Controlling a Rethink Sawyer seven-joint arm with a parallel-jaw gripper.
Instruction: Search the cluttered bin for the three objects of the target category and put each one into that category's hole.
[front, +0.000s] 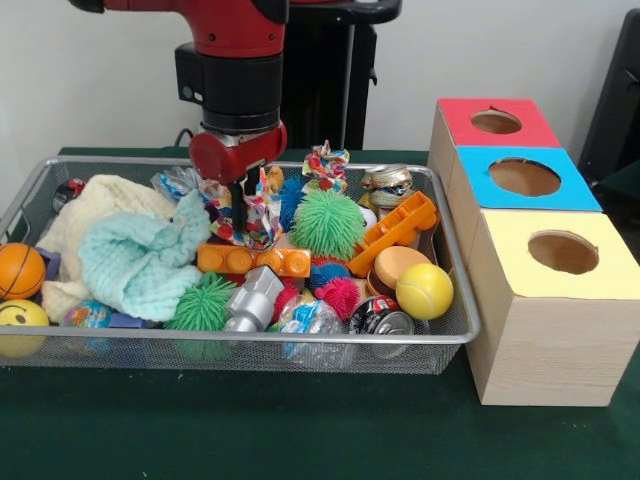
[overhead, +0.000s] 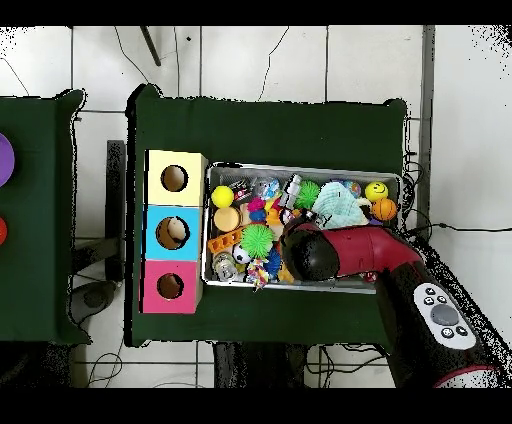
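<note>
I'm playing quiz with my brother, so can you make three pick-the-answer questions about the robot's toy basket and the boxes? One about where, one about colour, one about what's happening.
1. Where is the robot's hand?
A. Down among the toys in the silver wire mesh basket
B. Over the wooden boxes
C. On the green cloth in front

2. What colour is the top of the pale wooden box farthest from the front camera?
A. Yellow
B. Blue
C. Red

3. What is the smooth yellow ball doing?
A. Resting in the basket
B. Sitting in a box hole
C. Held up in the air

Answers: 1 A, the arm comes straight down into the basket's back part. 2 C, red is behind blue and yellow. 3 A, it lies near the basket's front corner, by the boxes.
</note>
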